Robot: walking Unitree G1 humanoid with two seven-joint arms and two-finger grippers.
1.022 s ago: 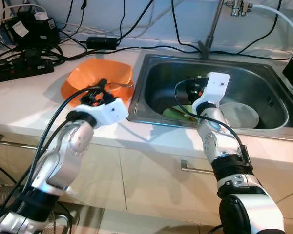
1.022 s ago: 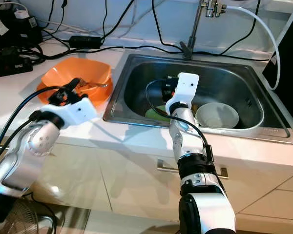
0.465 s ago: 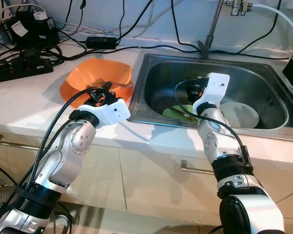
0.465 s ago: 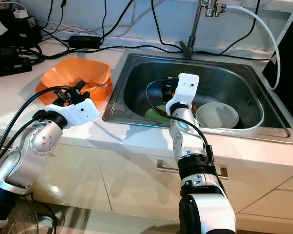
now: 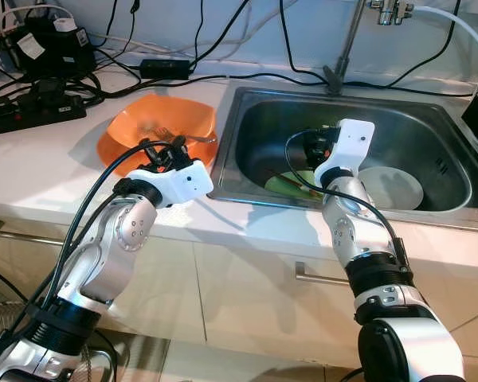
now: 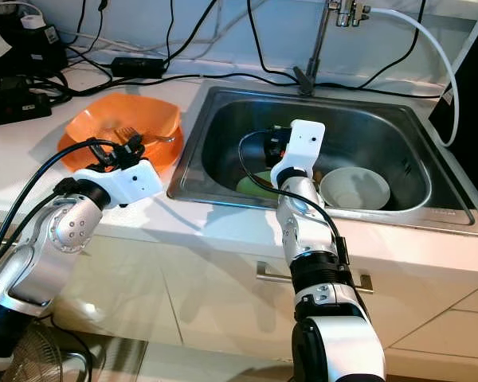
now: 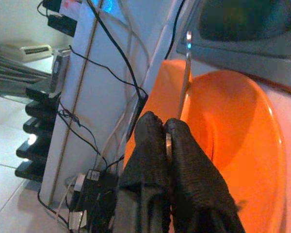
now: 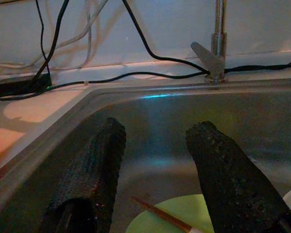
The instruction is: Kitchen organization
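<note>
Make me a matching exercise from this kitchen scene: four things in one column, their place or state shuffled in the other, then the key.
Things
1. left gripper
2. right gripper
3. white bowl
4. orange bowl

Place or state
A. on the countertop, left of the sink
B. open, up over the sink above a green plate
C. shut on a thin metal utensil
D. on the sink floor, at the right

Pairs: 1-C, 2-B, 3-D, 4-A
</note>
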